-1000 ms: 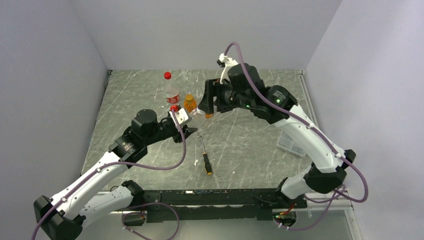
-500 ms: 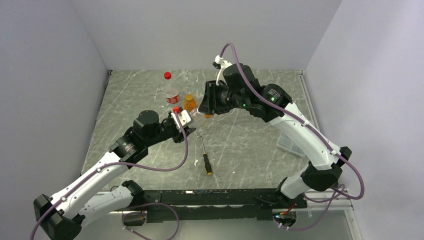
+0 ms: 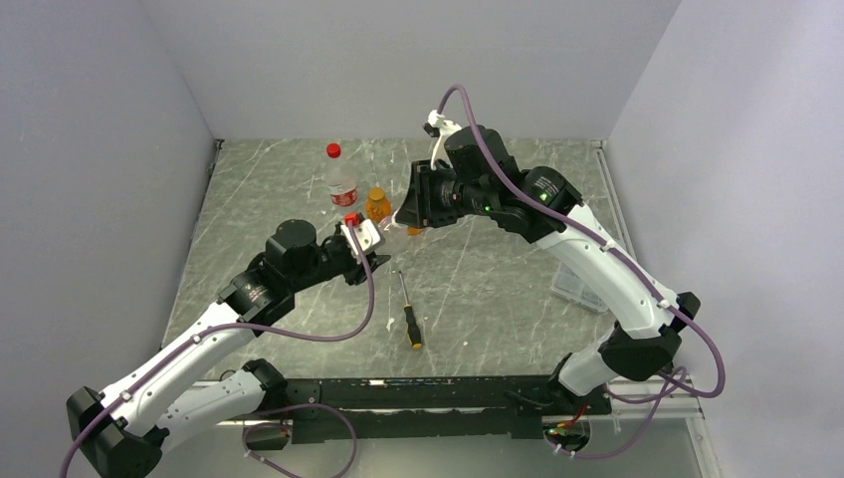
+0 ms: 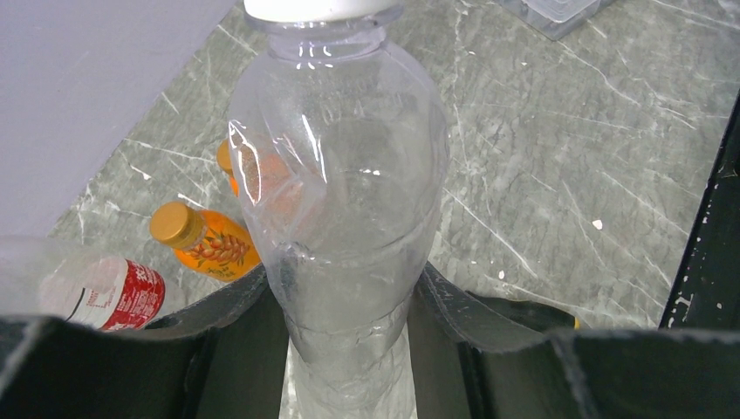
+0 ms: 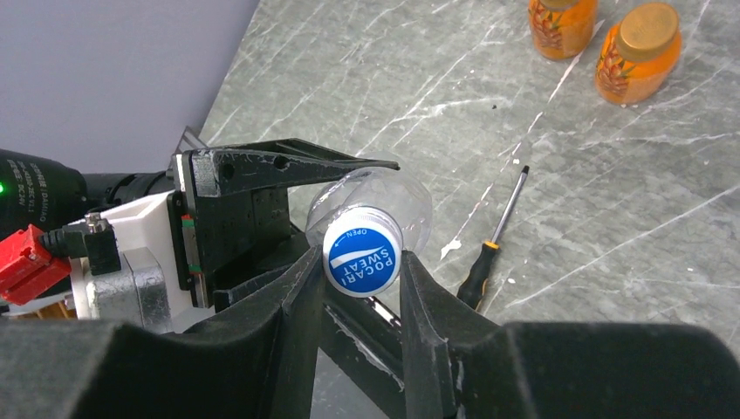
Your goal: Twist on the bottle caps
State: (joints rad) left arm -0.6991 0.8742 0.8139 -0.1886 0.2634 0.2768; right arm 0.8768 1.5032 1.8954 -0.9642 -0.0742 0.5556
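My left gripper is shut on the lower body of a small clear bottle and holds it off the table, tipped toward the right arm. A blue cap with a white rim sits on the bottle's mouth. My right gripper is shut on that cap, one finger on each side of its rim. In the top view the two grippers meet at the clear bottle. Two amber bottles stand capped in orange. The taller labelled bottle wears a red cap.
A screwdriver with a black and orange handle lies on the marble table just in front of the grippers. A clear plastic box lies under the right arm, near the table's right side. Grey walls close in three sides.
My right gripper has closed from half open onto the blue cap, and the right arm has edged slightly left toward the bottle. The left arm still holds the bottle in the same place.
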